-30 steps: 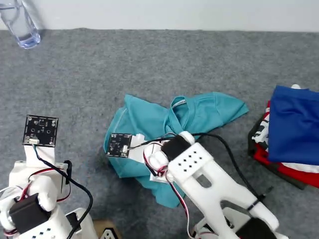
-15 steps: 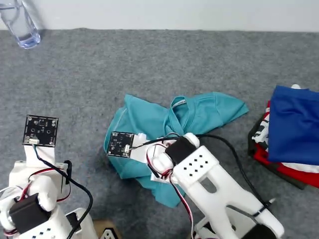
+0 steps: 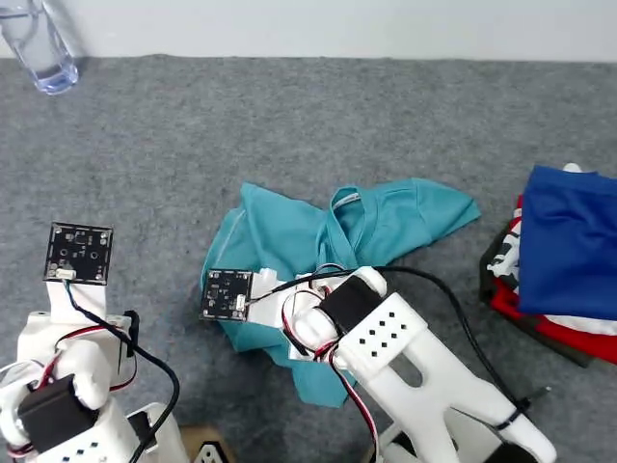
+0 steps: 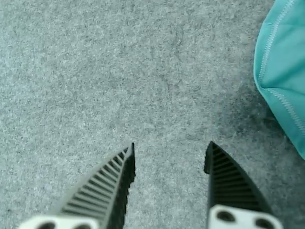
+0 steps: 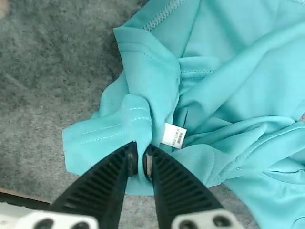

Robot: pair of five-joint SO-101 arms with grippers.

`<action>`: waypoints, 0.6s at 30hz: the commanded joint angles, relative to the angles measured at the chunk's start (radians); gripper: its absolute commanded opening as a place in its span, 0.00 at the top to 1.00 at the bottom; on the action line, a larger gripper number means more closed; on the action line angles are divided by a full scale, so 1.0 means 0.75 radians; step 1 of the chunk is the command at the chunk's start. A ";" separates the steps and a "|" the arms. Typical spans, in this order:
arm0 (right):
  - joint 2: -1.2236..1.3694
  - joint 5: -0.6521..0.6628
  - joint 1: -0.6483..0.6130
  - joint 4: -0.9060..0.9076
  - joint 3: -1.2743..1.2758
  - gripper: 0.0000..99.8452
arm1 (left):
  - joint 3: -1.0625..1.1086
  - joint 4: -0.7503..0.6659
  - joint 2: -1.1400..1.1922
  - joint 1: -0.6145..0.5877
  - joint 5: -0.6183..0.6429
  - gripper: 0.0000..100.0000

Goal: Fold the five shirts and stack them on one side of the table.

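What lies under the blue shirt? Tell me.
Under the blue shirt, edges of red fabric and dark fabric peek out; how many shirts lie there is hidden.

Grey carpeted table (image 3: 289, 125) meets a white wall (image 3: 337, 27); a clear container (image 3: 40, 53) stands near.

bare carpet (image 3: 289, 125) left of shirt stack (image 3: 564, 260)
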 commanded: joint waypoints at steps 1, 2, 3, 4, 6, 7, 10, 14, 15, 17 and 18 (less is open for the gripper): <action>-0.026 0.014 -0.011 0.024 -0.033 0.97 | -0.003 -0.033 -0.008 0.004 0.012 0.77; -0.026 0.012 -0.011 0.036 -0.031 0.95 | -0.003 -0.033 -0.008 0.004 0.012 0.77; -0.026 0.010 -0.011 0.052 -0.031 0.91 | -0.003 -0.033 -0.008 0.004 0.012 0.77; -0.026 0.006 -0.011 0.062 -0.031 0.87 | -0.003 -0.033 -0.008 0.004 0.012 0.77; -0.026 -0.057 -0.011 0.060 -0.035 0.81 | -0.003 -0.033 -0.008 0.004 0.012 0.77; -0.026 -0.082 -0.013 0.052 -0.037 0.80 | -0.003 -0.033 -0.008 0.004 0.012 0.77; -0.026 -0.094 -0.081 0.042 -0.031 0.80 | -0.003 -0.033 -0.008 0.004 0.012 0.77; -0.026 -0.100 -0.134 -0.024 0.000 0.80 | -0.003 -0.033 -0.008 0.006 0.012 0.77; -0.026 -0.100 -0.134 -0.048 0.008 0.80 | -0.003 -0.033 -0.008 0.006 0.012 0.77; -0.024 -0.100 -0.134 -0.085 0.020 0.80 | -0.003 -0.033 -0.008 0.006 0.012 0.77; -0.024 -0.100 -0.134 -0.091 0.020 0.80 | -0.003 -0.033 -0.008 0.006 0.012 0.77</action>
